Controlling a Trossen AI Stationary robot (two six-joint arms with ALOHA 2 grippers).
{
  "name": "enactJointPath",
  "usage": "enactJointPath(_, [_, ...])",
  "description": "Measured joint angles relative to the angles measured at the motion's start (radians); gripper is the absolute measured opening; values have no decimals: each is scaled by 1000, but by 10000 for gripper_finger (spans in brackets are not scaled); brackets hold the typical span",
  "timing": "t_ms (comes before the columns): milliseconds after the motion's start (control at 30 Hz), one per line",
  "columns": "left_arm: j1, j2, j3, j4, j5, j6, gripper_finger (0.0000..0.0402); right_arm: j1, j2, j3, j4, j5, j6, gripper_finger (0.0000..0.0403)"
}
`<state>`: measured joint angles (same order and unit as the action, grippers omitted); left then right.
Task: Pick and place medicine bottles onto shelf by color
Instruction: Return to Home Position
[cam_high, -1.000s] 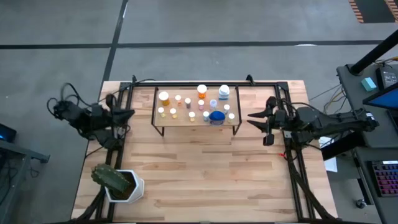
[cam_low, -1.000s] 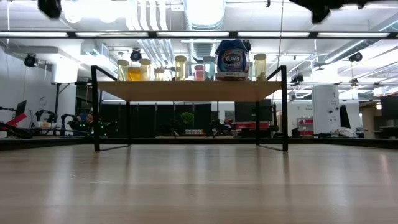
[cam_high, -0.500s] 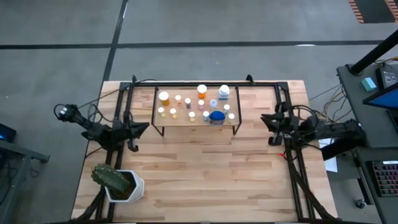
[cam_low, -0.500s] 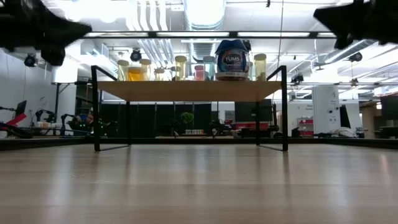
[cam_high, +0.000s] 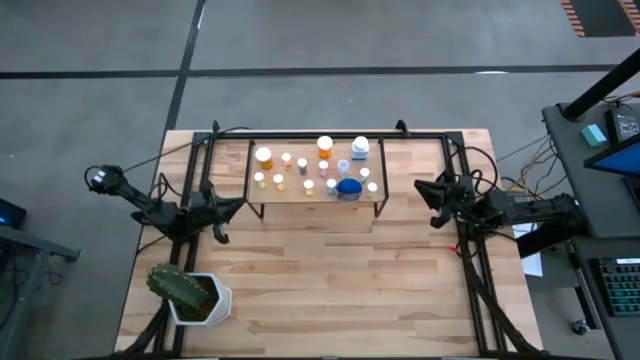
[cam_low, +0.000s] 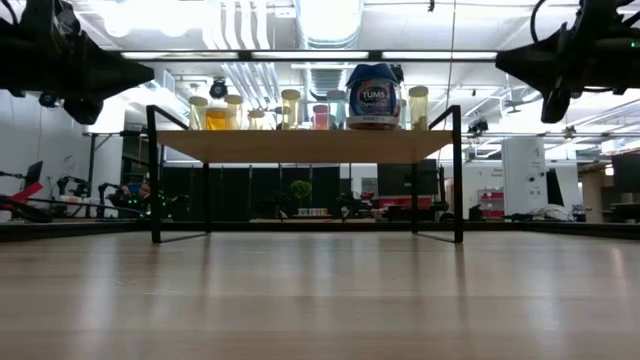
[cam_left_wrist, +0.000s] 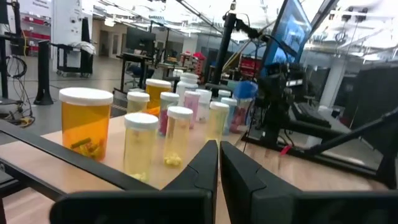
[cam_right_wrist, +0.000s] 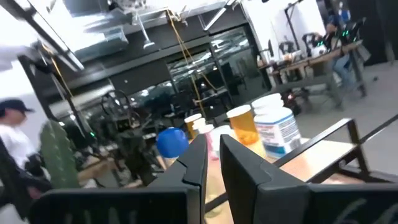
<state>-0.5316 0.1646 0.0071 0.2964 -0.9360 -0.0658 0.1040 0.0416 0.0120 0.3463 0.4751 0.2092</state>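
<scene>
The medicine bottles (cam_high: 325, 147) stand upright on their bases on the shelf (cam_high: 270, 196), a low light-wood board on thin black legs at the table's far middle. They are orange, pink, pale and white, with one wider blue bottle (cam_low: 373, 97) among them. My left gripper (cam_high: 238, 206) is shut and hangs level off the shelf's left end, holding nothing. Its wrist view looks along the rows of bottles (cam_left_wrist: 85, 121). My right gripper (cam_high: 418, 187) is shut and hangs off the shelf's right end, tipped slightly upward, also holding nothing.
A white pot with a green cactus (cam_high: 188, 292) stands at the table's near left corner. Black frame rails (cam_high: 478, 270) run along the table's left and right sides. Bare wood lies between the shelf and the near edge. A person (cam_right_wrist: 12, 140) shows in the room beyond.
Both grippers have sunk from above shelf height to about the level of the bottles. The left has also drifted toward the table's near edge, and the right has rolled at the wrist. The bottles and the shelf have stayed where they were.
</scene>
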Motion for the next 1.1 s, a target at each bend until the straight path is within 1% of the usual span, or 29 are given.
enactJointPath(133, [0, 27, 0, 0, 0, 0, 0, 0, 35, 0, 1, -1, 65, 34])
enactJointPath(433, [0, 76, 0, 0, 0, -1, 0, 0, 85, 0, 1, -2, 69, 34])
enactJointPath(1100, [0, 148, 0, 1, 1, -1, 0, 0, 92, -1, 1, -2, 68, 34])
